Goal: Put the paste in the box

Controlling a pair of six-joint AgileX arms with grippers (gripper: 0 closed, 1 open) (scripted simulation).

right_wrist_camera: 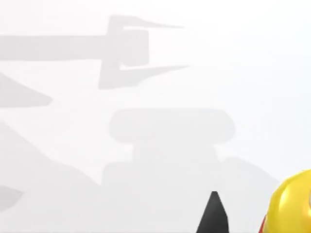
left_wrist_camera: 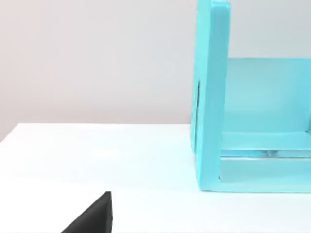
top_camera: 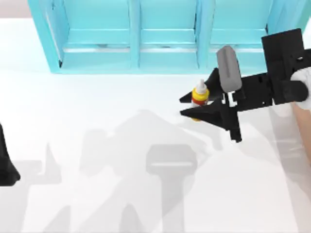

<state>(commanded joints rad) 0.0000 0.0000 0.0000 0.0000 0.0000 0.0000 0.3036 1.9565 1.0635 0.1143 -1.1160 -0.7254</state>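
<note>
Where my right gripper (top_camera: 187, 105) clamps it before the blue shelf unit (top_camera: 146, 36), the paste (top_camera: 199, 95) shows yellow body, white nozzle; fingers hide its base.

My left arm (top_camera: 7, 162) is parked at the table's left edge.

Blue shelf unit (left_wrist_camera: 212, 97) on table (left_wrist_camera: 97, 155)

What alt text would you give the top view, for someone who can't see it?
The right gripper has its two fingers on either side of the paste on the white table, before a light-blue cabinet. The left arm sits parked at the table's left edge.
</note>
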